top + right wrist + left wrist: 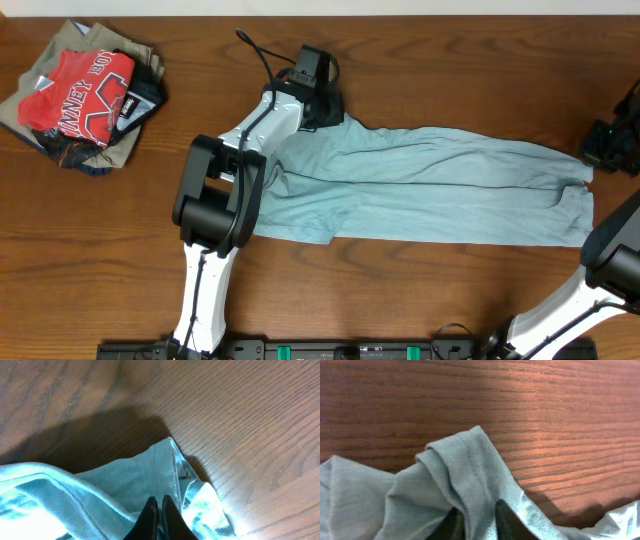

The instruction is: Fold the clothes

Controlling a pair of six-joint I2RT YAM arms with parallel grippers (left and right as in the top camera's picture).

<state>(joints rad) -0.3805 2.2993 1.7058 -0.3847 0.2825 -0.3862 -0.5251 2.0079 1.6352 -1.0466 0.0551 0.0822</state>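
Brown wood-grain counter (420, 300) carries the clothes (430, 185), a pale blue-grey garment spread flat from centre to the right edge. The left claw (479, 524) stands narrow, its two dark fingers (453, 525) pinching a raised fold at the garment's far-left corner. The right claw (160, 512) is shut and empty above the garment's right end. Only the overhead view shows the garment's whole spread and a pile of other garments (85, 95) far left. The left wrist view shows the pinched fold.
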